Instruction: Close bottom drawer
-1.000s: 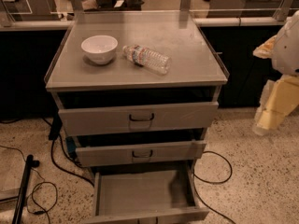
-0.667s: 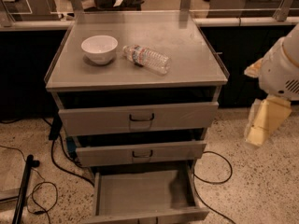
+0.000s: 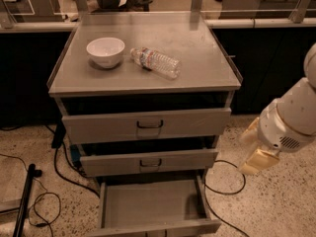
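Observation:
The bottom drawer (image 3: 152, 207) of the grey metal cabinet (image 3: 197, 68) is pulled far out toward me. It is an empty shallow tray, and its narrow front panel (image 3: 187, 227) lies at the lower edge of the view. My gripper (image 3: 253, 162), tan at the end of a white arm (image 3: 291, 120), hangs low to the right of the cabinet. It is about level with the middle drawer (image 3: 148, 162) and apart from all the drawers.
A white bowl (image 3: 105, 51) and a plastic water bottle (image 3: 155, 62) lie on the cabinet top. The top drawer (image 3: 145, 125) and the middle drawer stand slightly out. Black cables (image 3: 59, 169) and a dark pole (image 3: 22, 201) lie on the floor at left; a cable (image 3: 224, 184) loops at right.
My arm and gripper have come down and to the left, closer to the cabinet's lower right side. The drawers, bowl and bottle have not moved.

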Controlling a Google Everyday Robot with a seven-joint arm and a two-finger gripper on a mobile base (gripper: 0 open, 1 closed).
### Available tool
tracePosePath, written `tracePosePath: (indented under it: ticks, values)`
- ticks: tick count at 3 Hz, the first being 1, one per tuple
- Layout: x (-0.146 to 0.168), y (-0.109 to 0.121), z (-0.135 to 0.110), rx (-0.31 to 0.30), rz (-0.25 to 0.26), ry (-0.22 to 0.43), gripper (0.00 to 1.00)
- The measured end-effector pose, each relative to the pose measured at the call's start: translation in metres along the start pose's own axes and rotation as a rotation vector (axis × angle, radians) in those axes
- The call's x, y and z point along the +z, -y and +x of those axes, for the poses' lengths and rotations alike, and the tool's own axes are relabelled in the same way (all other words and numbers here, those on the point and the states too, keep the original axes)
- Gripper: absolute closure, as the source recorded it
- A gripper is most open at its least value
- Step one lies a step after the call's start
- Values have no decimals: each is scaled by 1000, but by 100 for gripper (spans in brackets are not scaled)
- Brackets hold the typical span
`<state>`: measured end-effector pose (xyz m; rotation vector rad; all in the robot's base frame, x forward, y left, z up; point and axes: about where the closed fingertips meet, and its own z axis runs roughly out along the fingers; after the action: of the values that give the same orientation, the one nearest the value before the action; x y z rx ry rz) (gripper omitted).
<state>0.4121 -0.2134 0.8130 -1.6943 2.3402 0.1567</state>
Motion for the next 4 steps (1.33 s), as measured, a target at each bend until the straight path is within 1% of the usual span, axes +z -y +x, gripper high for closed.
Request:
tracePosePath:
  ticks: [1, 2, 3, 4]
  values:
    - [28, -9, 15, 12, -31, 51, 69]
    - [61, -15, 38, 56, -64, 134, 92]
    - [65, -15, 40, 59, -68, 145, 100]
    - [65, -15, 40, 59, -68, 145, 100]
